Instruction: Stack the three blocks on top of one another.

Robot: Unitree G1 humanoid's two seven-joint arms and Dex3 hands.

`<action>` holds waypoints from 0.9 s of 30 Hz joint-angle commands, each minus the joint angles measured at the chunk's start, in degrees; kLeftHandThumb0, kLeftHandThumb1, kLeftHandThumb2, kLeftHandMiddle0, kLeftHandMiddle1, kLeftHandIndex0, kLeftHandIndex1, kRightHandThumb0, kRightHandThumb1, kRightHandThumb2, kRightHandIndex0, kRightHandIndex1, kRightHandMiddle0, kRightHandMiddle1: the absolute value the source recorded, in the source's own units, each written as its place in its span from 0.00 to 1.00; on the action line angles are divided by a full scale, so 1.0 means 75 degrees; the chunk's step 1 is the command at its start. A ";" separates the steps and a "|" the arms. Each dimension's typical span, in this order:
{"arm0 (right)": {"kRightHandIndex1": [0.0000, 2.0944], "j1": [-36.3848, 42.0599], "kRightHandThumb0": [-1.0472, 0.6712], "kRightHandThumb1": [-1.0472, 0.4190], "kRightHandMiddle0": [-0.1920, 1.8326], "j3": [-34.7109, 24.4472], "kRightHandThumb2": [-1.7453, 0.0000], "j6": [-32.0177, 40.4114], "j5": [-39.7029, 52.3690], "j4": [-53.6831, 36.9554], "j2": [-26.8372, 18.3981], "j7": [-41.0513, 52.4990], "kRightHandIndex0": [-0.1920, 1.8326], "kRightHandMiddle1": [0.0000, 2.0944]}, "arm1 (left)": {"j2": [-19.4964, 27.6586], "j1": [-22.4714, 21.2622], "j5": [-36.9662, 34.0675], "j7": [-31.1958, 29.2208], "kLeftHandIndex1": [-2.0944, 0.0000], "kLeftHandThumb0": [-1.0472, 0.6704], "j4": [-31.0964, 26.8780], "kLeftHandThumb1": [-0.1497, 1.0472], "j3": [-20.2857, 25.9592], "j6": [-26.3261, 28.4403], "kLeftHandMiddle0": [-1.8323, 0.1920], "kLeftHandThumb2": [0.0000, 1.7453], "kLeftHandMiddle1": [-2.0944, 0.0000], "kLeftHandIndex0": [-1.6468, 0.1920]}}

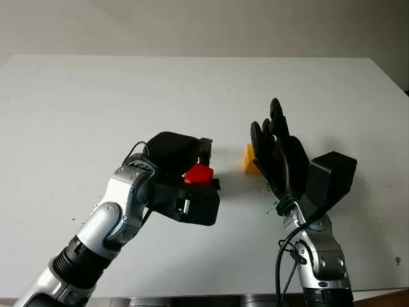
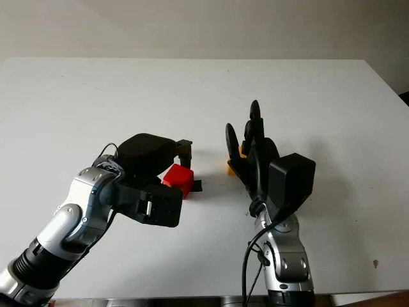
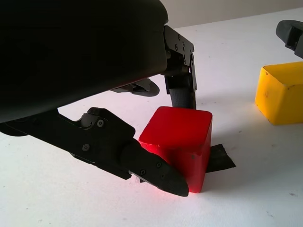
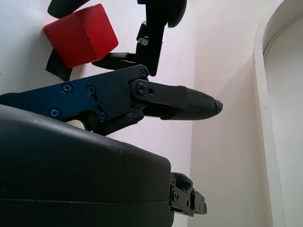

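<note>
Left hand [image 1: 192,173] pinching red block [image 3: 180,137] on table [image 1: 96,96] — yellow block [image 3: 280,92] near, just beside open right hand [image 1: 281,153]

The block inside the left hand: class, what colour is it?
Red. The block between the left hand's fingers shows best in the left wrist view.
</note>
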 commanded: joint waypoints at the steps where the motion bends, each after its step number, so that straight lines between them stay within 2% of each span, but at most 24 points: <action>1: 0.01 -0.0006 0.23 0.00 0.00 -0.0014 0.71 -0.0074 0.0021 0.0016 0.0003 0.0014 0.00 0.03 | -0.0022 0.0098 0.0041 0.0021 0.10 0.40 0.0138 0.96 -0.0085 -0.0008 0.74 0.04 0.96 0.76; 6: 0.01 0.0021 0.23 0.00 0.00 -0.0029 0.72 -0.0061 0.0065 0.0024 -0.0005 0.0061 0.00 0.03 | -0.0041 0.0089 0.0026 -0.0025 0.10 0.39 0.0157 0.95 -0.0110 -0.0027 0.74 0.03 0.96 0.76; 8: 0.01 0.0027 0.23 0.00 0.00 -0.0023 0.72 -0.0080 0.0039 0.0031 -0.0013 0.0055 0.00 0.03 | -0.0081 0.0099 0.0019 -0.0037 0.13 0.38 0.0154 0.95 -0.0105 0.0019 0.74 0.03 0.95 0.75; 11: 0.01 0.0032 0.23 0.00 0.00 -0.0002 0.71 -0.0067 -0.0015 0.0009 -0.0058 0.0076 0.00 0.03 | -0.0119 0.0143 0.0050 0.0108 0.19 0.34 0.0176 0.94 -0.0127 -0.0003 0.77 0.03 0.95 0.80; 12: 0.01 0.0031 0.23 0.00 0.00 -0.0005 0.71 -0.0051 -0.0016 -0.0006 -0.0059 0.0081 0.00 0.03 | -0.0119 0.0164 0.0084 0.0151 0.24 0.30 0.0170 0.94 -0.0147 -0.0014 0.80 0.03 0.97 0.87; 14: 0.01 0.0023 0.24 0.00 0.00 -0.0022 0.71 -0.0057 -0.0011 0.0001 -0.0046 0.0083 0.00 0.03 | -0.0090 0.0214 0.0106 0.0165 0.38 0.26 0.0089 0.93 -0.0167 -0.0039 0.87 0.03 0.98 0.94; 17: 0.01 0.0030 0.24 0.00 0.01 -0.0037 0.71 -0.0106 0.0007 0.0023 -0.0038 0.0101 0.00 0.03 | 0.0023 0.0276 0.0051 0.0015 0.74 0.21 -0.0112 0.95 -0.0169 -0.0143 0.97 0.03 0.98 0.94; 18: 0.01 0.0032 0.23 0.00 0.01 -0.0045 0.71 -0.0102 0.0022 0.0021 -0.0031 0.0104 0.00 0.03 | 0.0062 0.0293 -0.0022 -0.0081 0.81 0.20 -0.0186 0.95 -0.0148 -0.0192 0.98 0.03 0.98 0.95; 22: 0.01 0.0043 0.23 0.00 0.01 -0.0049 0.71 -0.0063 0.0052 -0.0008 -0.0064 0.0169 0.00 0.03 | 0.0081 0.0384 -0.0666 -0.0681 0.97 0.18 -0.0525 0.94 0.0078 -0.0160 1.00 0.03 1.00 0.99; 27: 0.01 0.0069 0.23 0.00 0.01 -0.0073 0.72 -0.0196 0.0052 0.0021 -0.0054 0.0200 0.00 0.03 | 0.0194 0.0709 -0.1403 -0.0897 1.00 0.13 -0.1122 0.93 0.0357 -0.0218 1.00 0.03 1.00 1.00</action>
